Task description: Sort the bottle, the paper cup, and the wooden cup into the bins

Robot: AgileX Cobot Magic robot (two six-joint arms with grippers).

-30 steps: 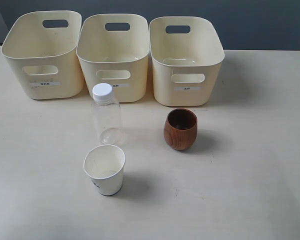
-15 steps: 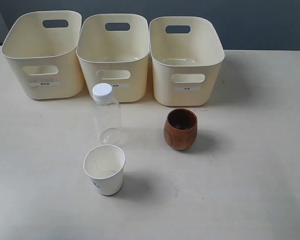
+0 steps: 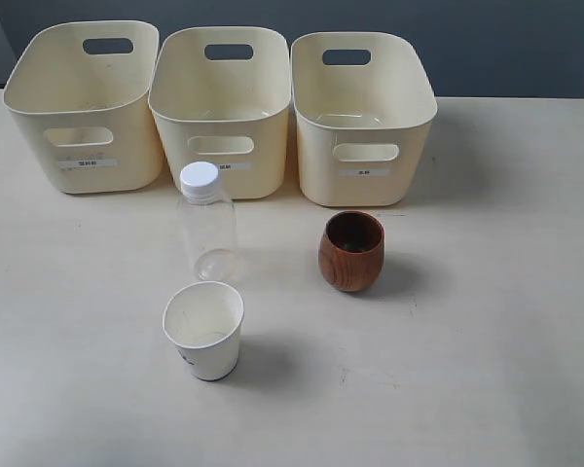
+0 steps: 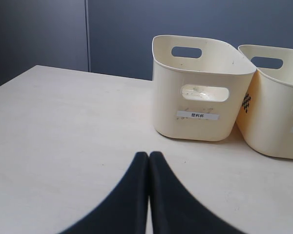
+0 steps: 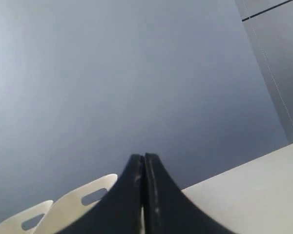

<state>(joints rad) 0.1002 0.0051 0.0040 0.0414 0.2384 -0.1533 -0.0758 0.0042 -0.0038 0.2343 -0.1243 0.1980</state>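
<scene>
1. Three cream bins (image 3: 83, 107) in a row along the far side of the table (image 3: 506, 292): left, middle (image 3: 219, 107), right (image 3: 362, 117). All three apparently empty, though the floors only partly visible; small front labels too small to read from the exterior view.
2. Left gripper (image 4: 148, 158): fingertips pressed together, nothing between them, low over the table and facing the leftmost bin. Not in the exterior view, so well clear of the objects.
3. Bottle (image 3: 207, 224): upright, white cap on, just in front of the middle bin, touching nothing.
4. Paper cup (image 3: 204, 331): upright, mouth up, near the bottle on the side away from the bins, with a small gap between them.
5. Wooden cup (image 3: 351, 251): upright, in front of the right bin, well apart from the other two.
6. Right gripper (image 5: 144, 163): fingertips together, empty, raised and aimed at the wall above the bin rims.
7. Step in hand, by judgement: none begun; all three objects unsorted on the table.
8. Next move, likely: spread one pincer, descend around an object, most plausibly left arm for bottle or paper cup, right arm for wooden cup. Care needed with the narrow gap between bottle and paper cup; either easily tipped.
</scene>
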